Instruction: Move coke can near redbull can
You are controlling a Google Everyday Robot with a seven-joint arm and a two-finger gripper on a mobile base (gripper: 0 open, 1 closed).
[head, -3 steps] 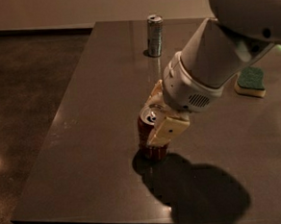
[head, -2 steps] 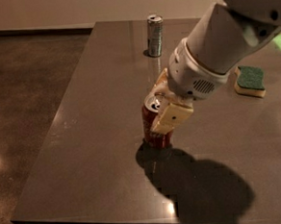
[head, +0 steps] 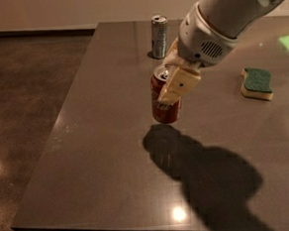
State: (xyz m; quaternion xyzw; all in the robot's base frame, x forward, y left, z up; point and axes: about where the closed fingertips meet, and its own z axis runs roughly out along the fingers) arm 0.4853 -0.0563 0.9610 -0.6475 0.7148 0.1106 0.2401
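Observation:
The red coke can point(head: 163, 107) hangs in the air above the dark table point(head: 101, 140), slightly tilted, its silver top showing. My gripper point(head: 173, 81) is shut on the coke can, with a cream finger point(head: 178, 85) across its front. The slim silver redbull can point(head: 159, 36) stands upright at the table's far edge, beyond the coke can and apart from it. The white arm reaches in from the upper right.
A green and yellow sponge point(head: 257, 83) lies on the table at the right. The table's left edge drops to a brown floor point(head: 24, 96). The arm's shadow point(head: 203, 173) falls on the table's near middle.
The gripper has lifted the coke can off the table and carried it up and toward the redbull can. The redbull can and sponge have not moved.

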